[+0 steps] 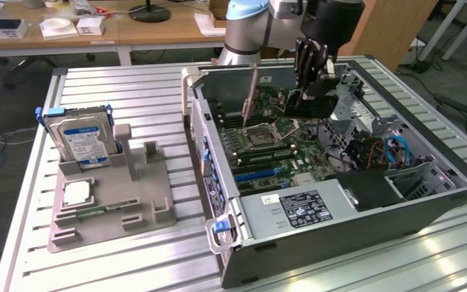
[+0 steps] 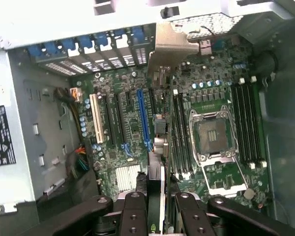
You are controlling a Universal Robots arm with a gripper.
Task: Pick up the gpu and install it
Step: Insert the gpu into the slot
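My gripper [image 1: 311, 73] hangs over the open computer case [image 1: 428, 210], shut on the gpu [image 1: 308, 106]. The card's black cooler block shows just under the fingers, and its silver end bracket [image 1: 250, 100] points down toward the motherboard [image 1: 278, 152]. In the wrist view the gpu [image 2: 158, 172] is seen edge-on between my gripper's [image 2: 160, 219] black fingers [image 2: 135, 211], with the bracket [image 2: 174, 44] at its far end. The card is above the board, roughly over the strip between the blue expansion slot [image 2: 144, 120] and the memory slots [image 2: 182, 132]. It touches no slot.
A grey parts holder [image 1: 148, 201] at the exterior view's left carries a hard drive [image 1: 79, 137], a small chip [image 1: 77, 193] and a memory stick [image 1: 95, 210]. Inside the case are the processor socket [image 1: 262, 132], the power supply [image 1: 298, 210] and blue cables [image 1: 400, 152].
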